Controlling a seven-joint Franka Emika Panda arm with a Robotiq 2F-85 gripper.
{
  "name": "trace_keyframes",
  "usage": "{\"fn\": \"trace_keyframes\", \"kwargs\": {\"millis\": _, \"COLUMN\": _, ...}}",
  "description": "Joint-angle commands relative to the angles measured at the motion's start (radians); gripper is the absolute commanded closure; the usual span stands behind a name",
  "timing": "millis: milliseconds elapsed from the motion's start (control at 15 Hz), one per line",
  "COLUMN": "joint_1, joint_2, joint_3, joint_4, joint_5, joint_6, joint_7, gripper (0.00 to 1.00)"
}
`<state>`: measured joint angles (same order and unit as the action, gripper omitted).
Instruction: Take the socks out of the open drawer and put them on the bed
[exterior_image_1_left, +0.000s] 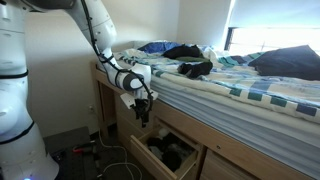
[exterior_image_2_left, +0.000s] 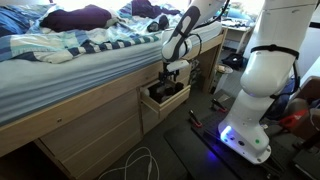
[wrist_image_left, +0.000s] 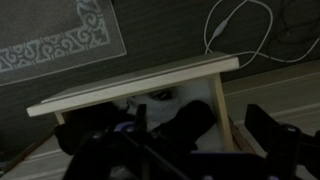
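The open drawer (exterior_image_1_left: 150, 160) (exterior_image_2_left: 152, 103) sticks out from the wooden bed frame under the bed (exterior_image_1_left: 240, 95) (exterior_image_2_left: 70, 65). In the wrist view its pale front board (wrist_image_left: 140, 85) spans the frame. Behind it lie dark socks (wrist_image_left: 185, 125) next to a white item (wrist_image_left: 150, 100). The socks show as a dark lump in both exterior views (exterior_image_1_left: 170, 153) (exterior_image_2_left: 170, 91). My gripper (exterior_image_1_left: 143, 110) (exterior_image_2_left: 172, 75) (wrist_image_left: 172, 138) hangs just above the drawer, pointing down. Its fingers are wide apart, with the socks below and between them, not gripped.
Dark clothes (exterior_image_1_left: 195, 68) and other garments lie on the striped bedcover. Cables (exterior_image_1_left: 110, 165) (wrist_image_left: 240, 25) trail on the floor. A patterned rug (wrist_image_left: 60, 35) lies beyond the drawer. A wooden table (exterior_image_1_left: 100, 85) stands at the bed's end. The robot base (exterior_image_2_left: 251, 141) is close by.
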<state>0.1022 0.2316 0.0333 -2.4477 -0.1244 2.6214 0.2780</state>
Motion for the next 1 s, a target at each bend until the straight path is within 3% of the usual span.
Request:
{"fn": "trace_keyframes", "kwargs": {"millis": 0, "joint_1": 0.026, "joint_2": 0.075, "joint_3": -0.067, "joint_4": 0.032, "joint_5": -0.085, "joint_6": 0.096, "joint_7": 0.073, "gripper": 0.00}}
{"fn": "trace_keyframes", "kwargs": {"millis": 200, "joint_1": 0.026, "joint_2": 0.157, "joint_3": -0.091, "joint_4": 0.061, "joint_5": -0.066, "joint_6": 0.189, "joint_7": 0.050, "gripper": 0.00}}
{"fn": "trace_keyframes", "kwargs": {"millis": 467, "joint_1": -0.023, "joint_2": 0.273, "joint_3": -0.047, "joint_4": 0.118, "joint_5": 0.055, "joint_6": 0.331, "joint_7": -0.044, "gripper": 0.00}}
{"fn": "trace_keyframes", "kwargs": {"millis": 933, "joint_1": -0.077, "joint_2": 0.414, "joint_3": 0.012, "joint_4": 0.220, "joint_5": 0.147, "joint_6": 0.334, "joint_7": -0.143, "gripper": 0.00}}
